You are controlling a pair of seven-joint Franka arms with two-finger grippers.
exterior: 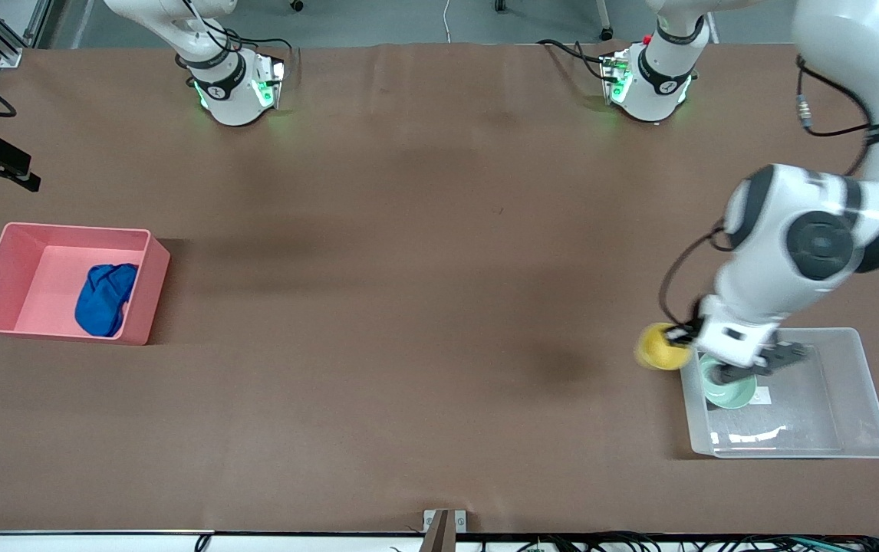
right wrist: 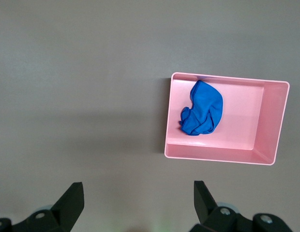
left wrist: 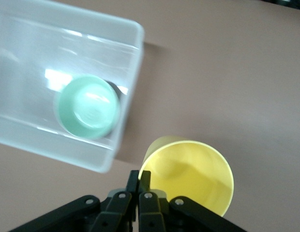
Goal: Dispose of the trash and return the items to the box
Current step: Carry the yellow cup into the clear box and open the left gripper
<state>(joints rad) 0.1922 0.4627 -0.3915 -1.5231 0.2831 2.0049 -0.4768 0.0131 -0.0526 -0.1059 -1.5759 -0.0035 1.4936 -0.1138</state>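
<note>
Front view puts my left gripper (exterior: 686,335) at the lower right of the frame, well above the table beside the corner of the clear see-through plastic rectangular tub (exterior: 861,399). Its fingers are pinched together on the rim of the small yellow plastic cup (exterior: 662,346), which hangs over bare table just outside the tub wall. In my left wrist view the closed fingers (left wrist: 139,186) sit at the bottom centre, clamped on the cup's (left wrist: 188,176) near rim, with the cup mouth facing the camera.

Inside the tub, at its end toward the cup, rests the pale mint-green round bowl (exterior: 729,391), mouth up (left wrist: 88,107).

At the left edge of the front view the opaque pink rectangular bin (exterior: 2,268) holds the wad of bright blue soft cloth (exterior: 106,298).

My right arm waits; its gripper (right wrist: 138,200) shows at the left edge of the front view and in the right wrist view, at the bottom of that frame, fingers spread wide with nothing between them, above brown table near the pink bin (right wrist: 273,121).
</note>
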